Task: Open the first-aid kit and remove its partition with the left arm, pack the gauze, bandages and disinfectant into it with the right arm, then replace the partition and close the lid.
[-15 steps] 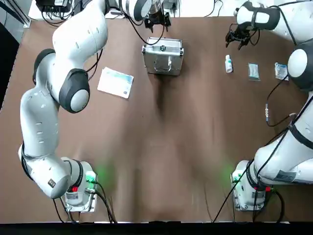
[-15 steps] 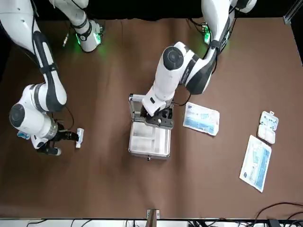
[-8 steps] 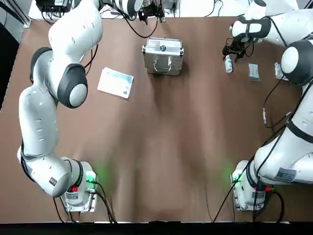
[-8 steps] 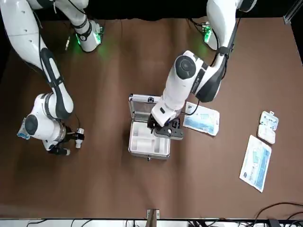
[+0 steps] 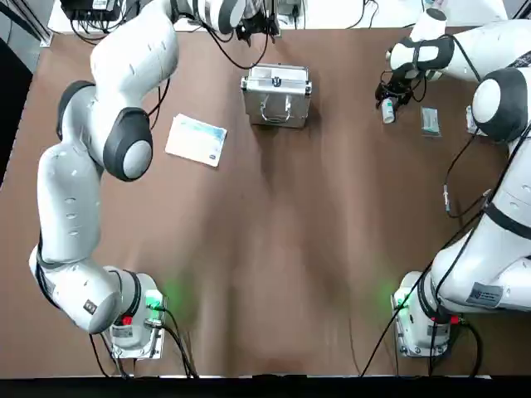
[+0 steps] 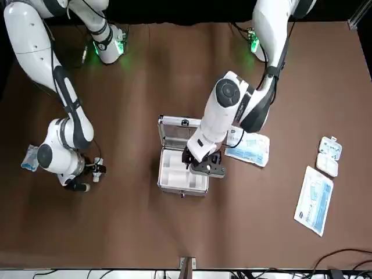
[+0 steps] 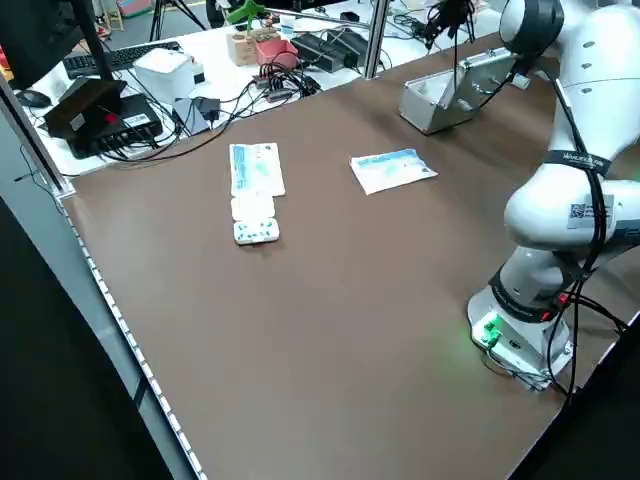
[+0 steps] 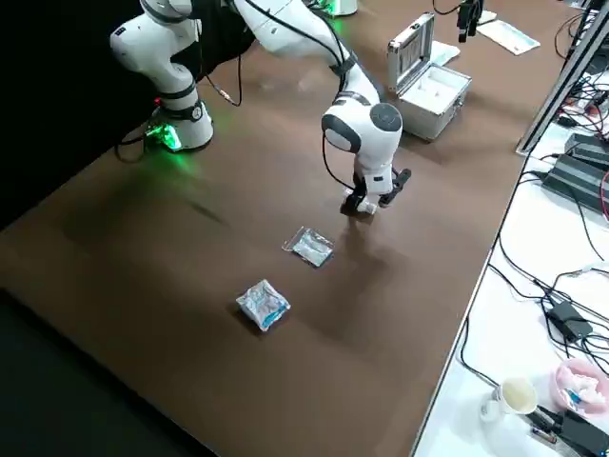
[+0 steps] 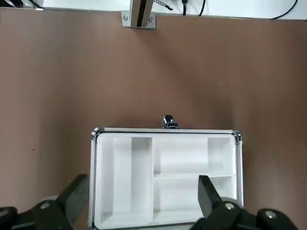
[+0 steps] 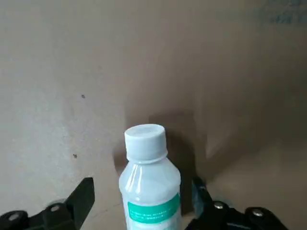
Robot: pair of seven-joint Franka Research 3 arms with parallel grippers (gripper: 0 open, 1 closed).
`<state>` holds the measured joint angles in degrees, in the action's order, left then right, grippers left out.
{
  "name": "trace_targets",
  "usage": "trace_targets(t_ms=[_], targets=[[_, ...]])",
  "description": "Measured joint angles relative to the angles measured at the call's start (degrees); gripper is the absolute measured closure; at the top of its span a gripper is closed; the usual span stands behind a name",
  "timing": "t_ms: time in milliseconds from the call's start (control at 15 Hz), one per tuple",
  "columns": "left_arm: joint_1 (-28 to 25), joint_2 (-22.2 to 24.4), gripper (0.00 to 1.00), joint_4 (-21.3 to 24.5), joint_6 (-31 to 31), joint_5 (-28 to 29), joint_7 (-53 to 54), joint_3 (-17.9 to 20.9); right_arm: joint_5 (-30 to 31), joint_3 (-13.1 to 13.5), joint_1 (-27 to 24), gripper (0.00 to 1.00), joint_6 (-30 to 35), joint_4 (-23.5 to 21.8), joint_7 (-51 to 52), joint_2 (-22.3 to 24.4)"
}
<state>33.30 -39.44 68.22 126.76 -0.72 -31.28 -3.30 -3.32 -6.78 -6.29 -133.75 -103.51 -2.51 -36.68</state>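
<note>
The first-aid kit [image 6: 183, 160] is open, lid up, but the partition [image 9: 165, 179] is not out yet — it sits in the case right under the left gripper [image 9: 144, 203], whose fingers are spread apart. The right gripper [image 10: 141, 201] is down at the disinfectant [image 10: 149, 184], fingers apart with the little bottle standing between them — not squeezed yet. Two small packets [image 8: 285, 276] lie well to one side of it, so I think all the packing is still left.
</note>
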Motion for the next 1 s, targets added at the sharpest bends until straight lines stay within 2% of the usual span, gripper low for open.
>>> trace_targets(t_ms=[267,800,933,1000], targets=[[0.2,-2.0,0.0,0.0,1.5,0.0,1.4,0.0,0.1,0.0,0.0,0.19,0.3,0.0,0.1,-0.1],[1.4,-5.7,0.0,0.0,1.9,0.0,2.6,-0.2,0.9,0.0,0.1,0.21,3.8,0.0,0.1,-0.1],[1.6,-6.2,0.0,0.0,1.9,0.0,2.6,-0.2,1.2,0.0,0.1,0.24,4.1,0.0,0.1,-0.1],[1.6,-6.3,0.0,0.0,1.9,0.0,2.6,-0.2,1.3,-0.1,0.1,0.29,4.2,0.0,0.1,-0.1]])
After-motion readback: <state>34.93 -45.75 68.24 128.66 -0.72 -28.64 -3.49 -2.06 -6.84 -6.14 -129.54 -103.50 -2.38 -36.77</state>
